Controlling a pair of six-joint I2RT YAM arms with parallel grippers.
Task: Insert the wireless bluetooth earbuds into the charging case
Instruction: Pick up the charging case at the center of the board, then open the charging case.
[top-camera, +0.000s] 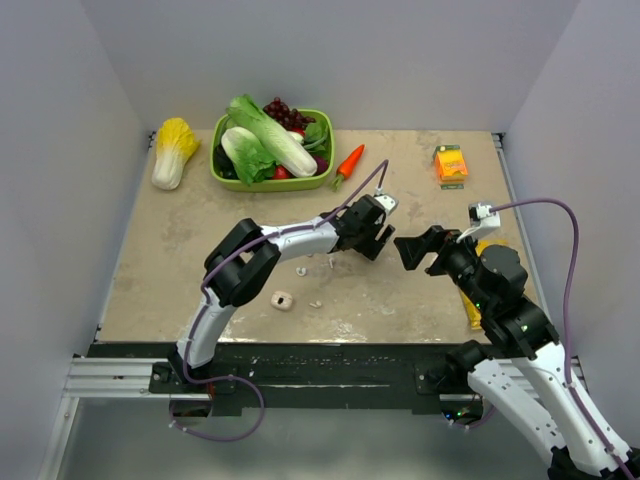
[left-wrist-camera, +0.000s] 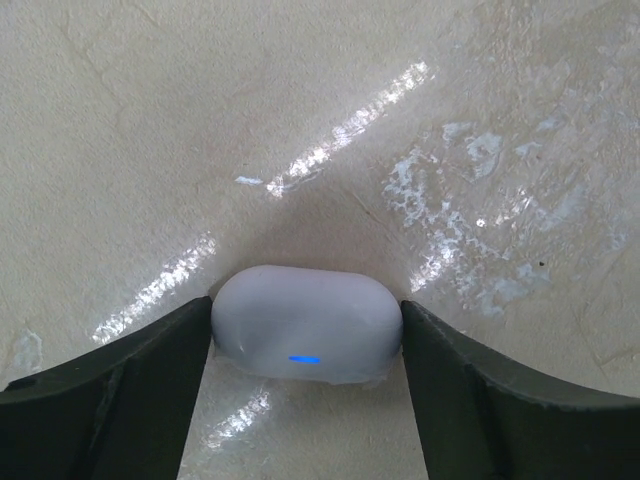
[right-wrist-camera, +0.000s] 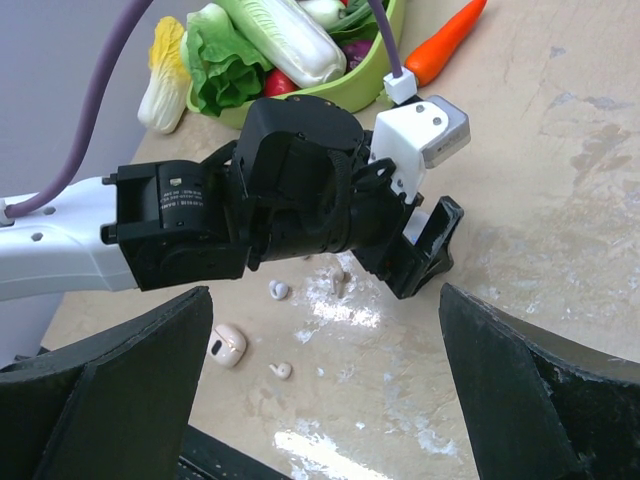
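Vegetables (top-camera: 272, 143) held in green basket (top-camera: 268, 184), charging case (left-wrist-camera: 305, 320) between left fingers (left-wrist-camera: 120, 400) on beige desk (top-camera: 170, 270), right fingers (right-wrist-camera: 130, 400) parted, grey walls (top-camera: 330, 60)

Legible text, brand names, numbers: none.

1. Orange carton (top-camera: 451, 163), far right of table. Green and yellow printed panel on upper face; lettering too small to make out.
2. Black motor housing (right-wrist-camera: 185, 200) on left arm, seen from right wrist camera. Pale sticker with lines of fine print; blurred, not readable.
3. Rounded white case (left-wrist-camera: 305, 322), near middle of table, seen from left wrist camera. One short blue lit bar on near face, low and close to centre; only a plain dash of light, without letters or digits.
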